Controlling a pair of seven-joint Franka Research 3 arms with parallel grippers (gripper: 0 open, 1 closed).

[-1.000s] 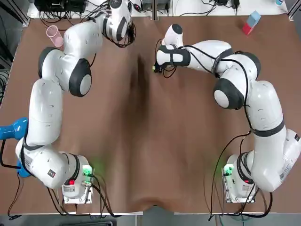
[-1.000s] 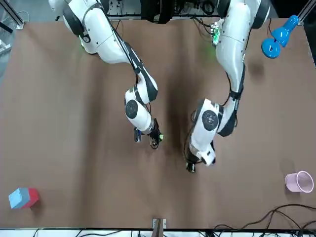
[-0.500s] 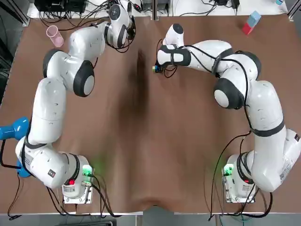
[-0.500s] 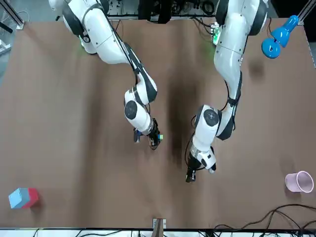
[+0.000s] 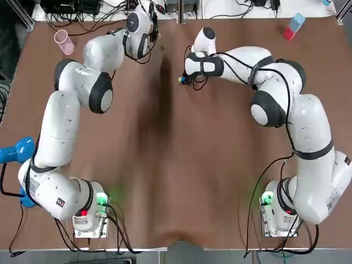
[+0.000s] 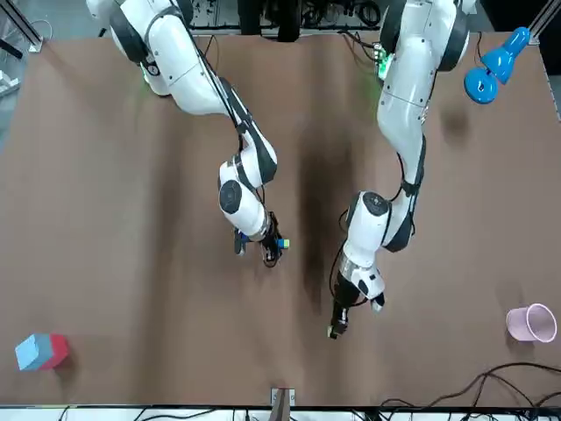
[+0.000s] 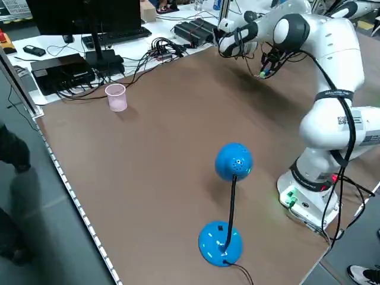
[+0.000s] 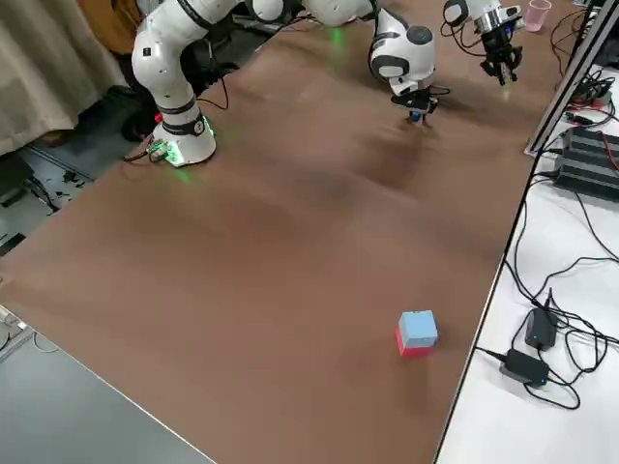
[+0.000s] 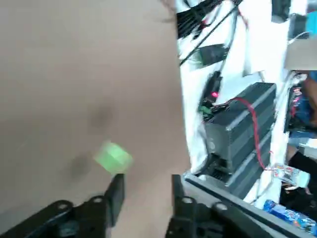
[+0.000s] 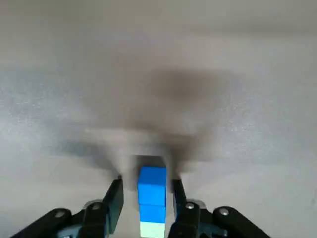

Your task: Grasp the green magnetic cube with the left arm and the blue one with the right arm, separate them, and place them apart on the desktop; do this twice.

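Firstly, containers: one pink cup [image 7: 116, 97], upright on the brown table [image 5: 165, 165] near its far left corner and well apart from both grippers. What its inside holds cannot be made out.

Hidden or unclear:
- In the top view, the left arm's fingers are covered by its own wrist at the table's far edge.
- The green cube [image 9: 114, 157] by the left gripper is plain only from the left wrist camera.
- A pale green patch [image 10: 151, 229] sits under the blue cube [image 10: 152, 184] and is cut off by the picture's edge. It is a second green cube.

Fingers:
- Left gripper [image 9: 144, 181]: well above the table by its far edge, near a black box [image 9: 237, 129] and cables lying off the table.
  - Its fingers [image 9: 116, 191] are apart and hold nothing.
  - The green cube is in mid-air just beyond one fingertip, outside the gap. Whether the two touch cannot be told.
- Right gripper [image 10: 146, 181]: down at the table, far side, just right of the midline and apart from the left gripper.
  - Its fingers [image 10: 115, 198] are apart.
  - The blue cube stands between them, with a slim gap on either side that is wider on one side.

Other items:
- One blue-and-red block [image 8: 416, 333], near the far right corner.
- One blue ball-headed stand [image 7: 228, 208], at the left edge beside the left arm's base.
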